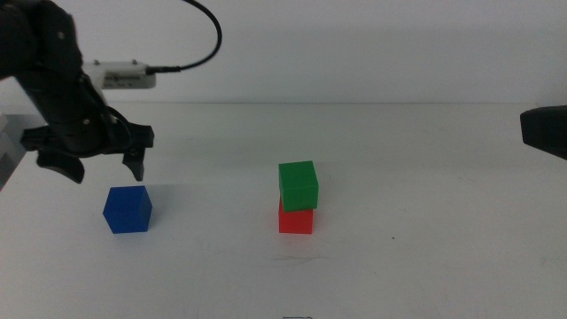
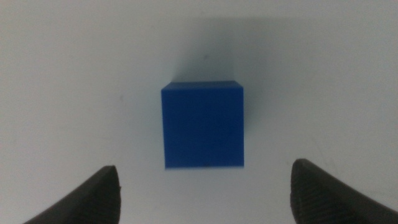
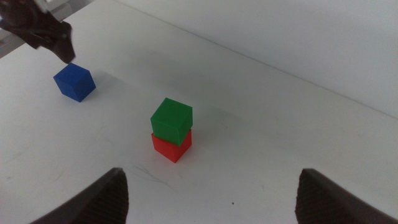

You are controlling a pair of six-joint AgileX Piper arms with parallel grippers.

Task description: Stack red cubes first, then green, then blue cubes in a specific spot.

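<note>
The green cube [image 1: 298, 183] sits on top of the red cube [image 1: 296, 220] near the middle of the white table; the pair also shows in the right wrist view, green [image 3: 171, 120] on red [image 3: 171, 146]. The blue cube [image 1: 128, 209] stands alone on the table to the left. My left gripper [image 1: 104, 167] hovers open just above and behind the blue cube. In the left wrist view the blue cube [image 2: 203, 124] lies centred between the spread jaws [image 2: 205, 193]. My right gripper [image 3: 214, 196] is open and empty, held back at the right.
The right arm's dark body [image 1: 544, 129] shows at the right edge of the middle view. A white cable box [image 1: 124, 73] hangs behind the left arm. The white tabletop [image 1: 425, 239] stretches around the stack.
</note>
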